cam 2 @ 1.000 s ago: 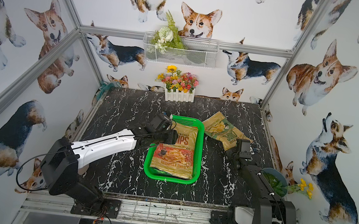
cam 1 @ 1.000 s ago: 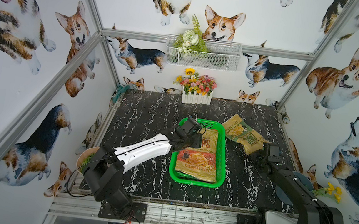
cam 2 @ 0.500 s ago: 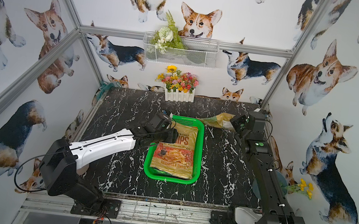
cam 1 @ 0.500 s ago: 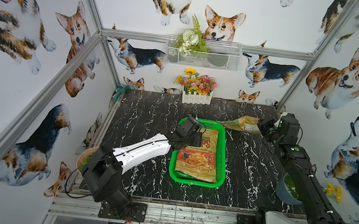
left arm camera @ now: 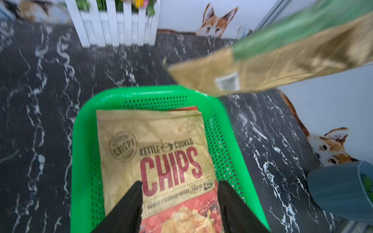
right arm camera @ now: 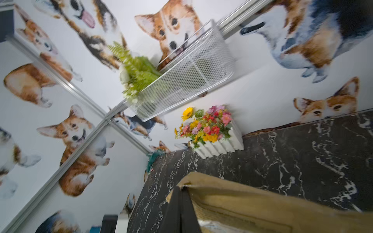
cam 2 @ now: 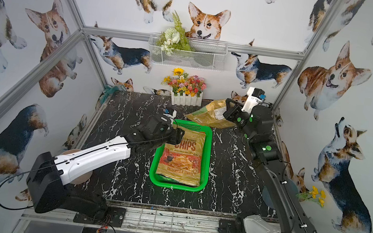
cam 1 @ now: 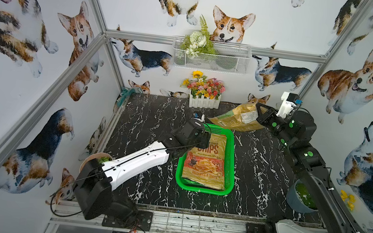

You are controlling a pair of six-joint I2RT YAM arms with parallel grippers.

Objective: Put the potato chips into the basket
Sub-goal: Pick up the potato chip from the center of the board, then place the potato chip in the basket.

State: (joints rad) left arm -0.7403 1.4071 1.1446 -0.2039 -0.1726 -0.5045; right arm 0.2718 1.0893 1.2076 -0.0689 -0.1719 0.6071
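White walls [cam 1: 281,19] printed with corgis are enclosing the cell, and aluminium bars [cam 1: 215,45] are framing their edges. A wire basket [cam 1: 227,62] is hanging on the back wall, holding white flowers [cam 1: 198,40] and fern. Below it a picket planter [cam 1: 203,101] of bright flowers is standing at the back edge of the black marble table [cam 1: 150,117]. A teal cloth [cam 1: 125,93] is lying in the far left corner. A blue-grey pot [cam 1: 291,198] is sitting at the right edge, a tan pot [cam 1: 95,155] at the left. Yellow flowers [cam 1: 348,199] are showing against the right wall. Even light is filling the cell.
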